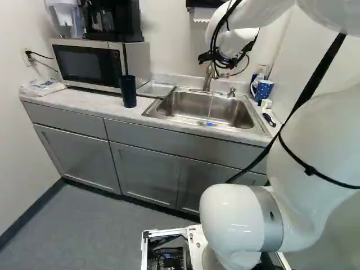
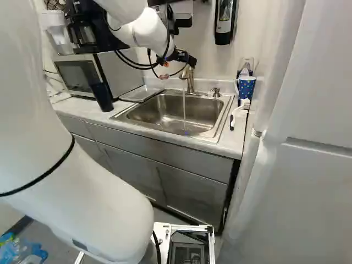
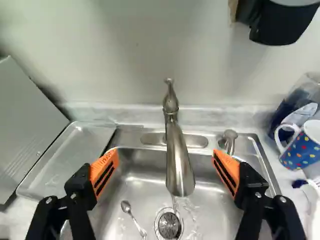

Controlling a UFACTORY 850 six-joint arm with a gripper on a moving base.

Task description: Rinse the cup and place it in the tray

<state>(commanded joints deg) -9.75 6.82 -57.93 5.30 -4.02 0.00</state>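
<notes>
Bench (image 1: 84, 102), one: pale top, grey cabinet doors beneath.
Microwave (image 1: 90, 63), one: on the bench, black coffee maker (image 1: 115, 22) on its top.
Sink (image 1: 169, 110), one: steel, set into the bench.
Tray (image 3: 75, 155), one: shallow, metal, on the bench between microwave and sink.
Tool (image 1: 216, 58), mine: above the sink, orange pads (image 3: 105, 171) spread wide, gripping nothing; the wrist view shows the faucet ahead, between my two fingers.
Faucet (image 3: 179, 165), one: brushed metal, behind the sink, a thin stream of water running from it.
Dark cup (image 1: 128, 91), one: tall, upright on the bench, near the front of the microwave, outside the tray.
Dotted mug (image 3: 302, 150), one: blue with a white handle, on the far side of the sink from the tray; I cannot tell which of these two cups is to be rinsed.
Brush (image 2: 240, 113), one: on the bench, near the dotted mug.
Spoon (image 3: 132, 215), one: in the sink, beside the drain (image 3: 169, 225).
</notes>
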